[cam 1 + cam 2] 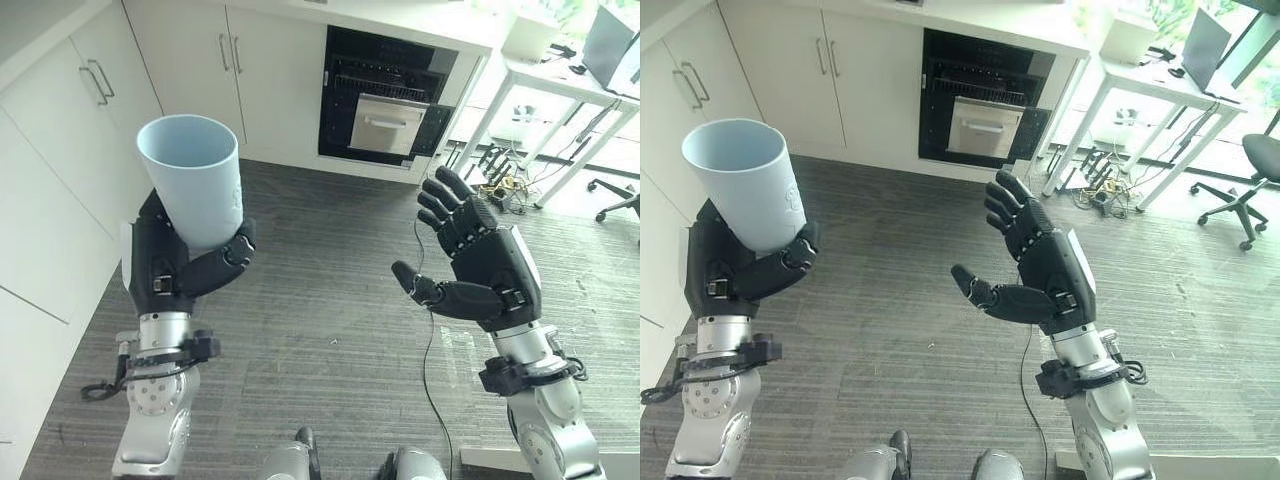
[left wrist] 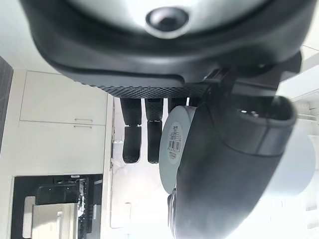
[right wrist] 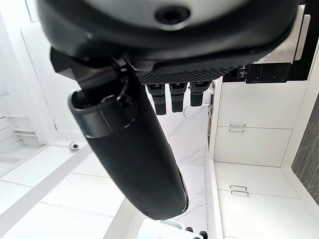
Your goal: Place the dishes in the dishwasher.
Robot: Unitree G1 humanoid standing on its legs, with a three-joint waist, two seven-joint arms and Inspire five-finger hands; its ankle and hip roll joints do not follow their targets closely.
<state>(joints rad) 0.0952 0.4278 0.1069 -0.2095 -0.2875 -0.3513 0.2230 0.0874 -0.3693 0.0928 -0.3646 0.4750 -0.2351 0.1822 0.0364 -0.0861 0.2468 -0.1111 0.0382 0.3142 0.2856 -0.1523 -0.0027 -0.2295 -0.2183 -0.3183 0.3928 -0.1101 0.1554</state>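
A pale blue cup [image 1: 193,175] stands upright in my left hand [image 1: 170,262], whose fingers and thumb curl round its lower part; its base shows past the thumb [image 2: 174,149] in the left wrist view. My right hand [image 1: 480,265] is raised to the right, palm turned inward, fingers straight and holding nothing. The dishwasher [image 1: 385,95] is a dark opening in the white cabinets across the floor, with a pulled-out rack and a steel front panel [image 1: 381,124] showing inside it.
White cabinets [image 1: 70,120] run along the left and the back wall. A white desk [image 1: 560,80] stands at the right, with cables [image 1: 500,170] on the floor under it and an office chair [image 1: 1250,160] further right. Grey floor lies between me and the dishwasher.
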